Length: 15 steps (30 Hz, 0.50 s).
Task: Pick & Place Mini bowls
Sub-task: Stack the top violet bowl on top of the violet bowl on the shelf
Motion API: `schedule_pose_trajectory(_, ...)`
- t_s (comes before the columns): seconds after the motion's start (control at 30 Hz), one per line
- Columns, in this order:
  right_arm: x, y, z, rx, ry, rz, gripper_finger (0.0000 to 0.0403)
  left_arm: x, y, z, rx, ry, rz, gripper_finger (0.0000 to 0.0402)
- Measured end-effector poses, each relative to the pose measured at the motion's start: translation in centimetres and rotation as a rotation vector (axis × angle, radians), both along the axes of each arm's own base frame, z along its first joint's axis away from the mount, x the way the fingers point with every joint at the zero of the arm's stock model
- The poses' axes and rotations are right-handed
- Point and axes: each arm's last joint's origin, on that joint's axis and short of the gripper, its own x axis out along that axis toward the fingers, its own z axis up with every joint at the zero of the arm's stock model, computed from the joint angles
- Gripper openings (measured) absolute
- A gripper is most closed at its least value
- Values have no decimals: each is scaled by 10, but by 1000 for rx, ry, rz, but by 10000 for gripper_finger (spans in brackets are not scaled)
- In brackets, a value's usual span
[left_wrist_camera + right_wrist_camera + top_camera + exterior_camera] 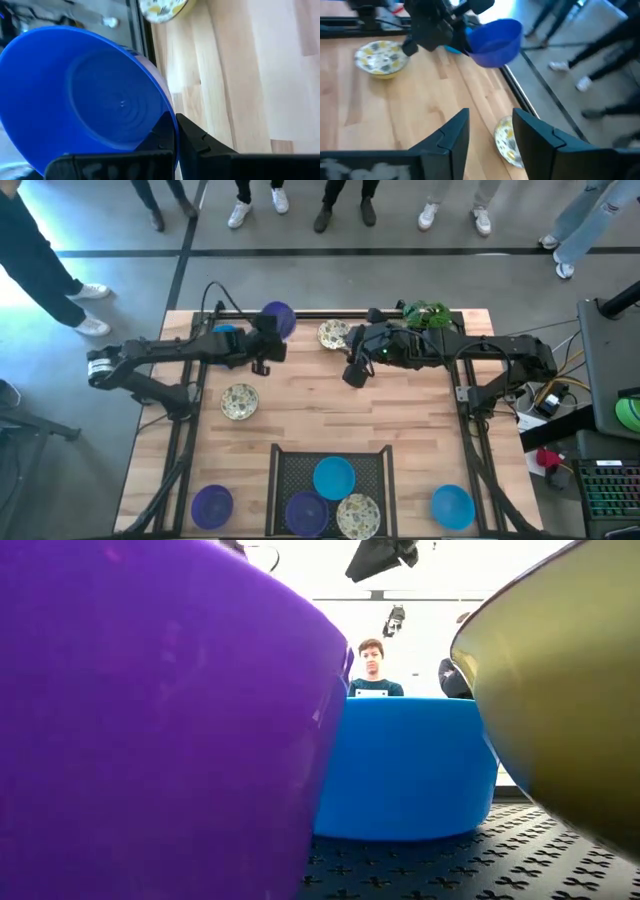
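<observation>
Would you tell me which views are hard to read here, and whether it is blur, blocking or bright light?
Low view: the purple bowl and a cream bowl sit close and block most of the picture; the background is washed out. Right wrist view: the purple bowl held by the left gripper looks soft. High view: evenly lit.

Three mini bowls crowd the low view, seen from the level of the mesh tray

A purple bowl (150, 720) fills the left side, very close; a bright blue bowl (405, 765) sits behind it in the middle, its left edge hidden by the purple one; the olive-toned outer wall of a third bowl (560, 690) rises at the right; all rest on the black wire-mesh tray (430, 865), whose cross-shaped holes show in the foreground; beyond the blue bowl a person (372, 668) in a dark top faces this way; a dark part of an arm (380, 555) hangs at the top; whose it is, cannot tell.
</observation>
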Motion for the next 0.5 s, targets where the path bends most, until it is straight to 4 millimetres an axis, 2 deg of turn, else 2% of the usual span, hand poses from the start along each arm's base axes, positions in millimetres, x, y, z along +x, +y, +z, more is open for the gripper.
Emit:
schedule_pose_trajectory(0.2, 8, 6, -13, -55, -25, 101, 170, 8, -34, 2, 65, 18, -87, 0)
schedule_pose_trajectory(0.5, 16, 7, -38, -96, -134, 120, 185, 12, -64, 5, 206, 48, -131, 0)
